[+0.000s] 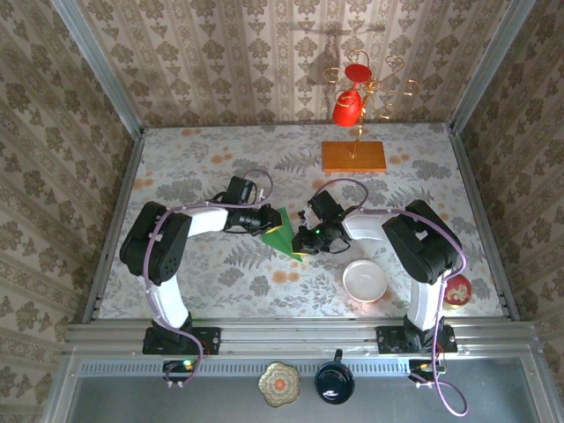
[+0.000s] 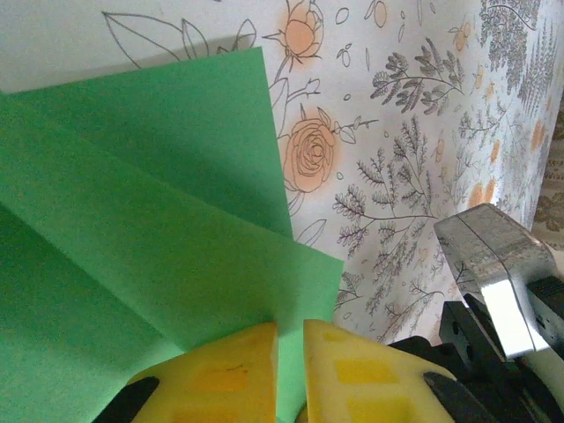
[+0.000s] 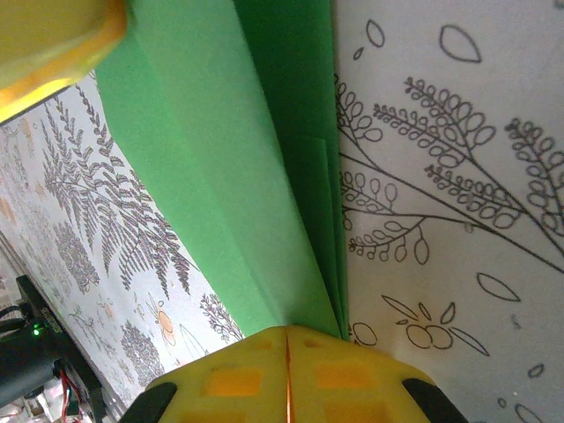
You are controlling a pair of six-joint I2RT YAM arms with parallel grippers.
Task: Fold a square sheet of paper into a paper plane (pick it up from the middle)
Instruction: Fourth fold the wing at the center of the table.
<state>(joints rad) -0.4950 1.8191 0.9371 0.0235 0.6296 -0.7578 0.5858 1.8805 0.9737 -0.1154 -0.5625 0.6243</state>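
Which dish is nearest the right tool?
The white bowl, on the table near the right tool; the red dish, patterned plate and dark cup all lie farther off, nearer the front.

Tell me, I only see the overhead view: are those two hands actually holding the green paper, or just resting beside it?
Observer: Only one is holding it. The right wrist camera shows the right hand clamped shut on a folded edge of the paper.
Operator: And the other one?
Observer: The left wrist camera shows the left hand closed almost fully, with nothing gripped in between.
Operator: Is it folded at all?
Observer: Yes. The left wrist view shows overlapping layers with diagonal creases fanning out from that hand.
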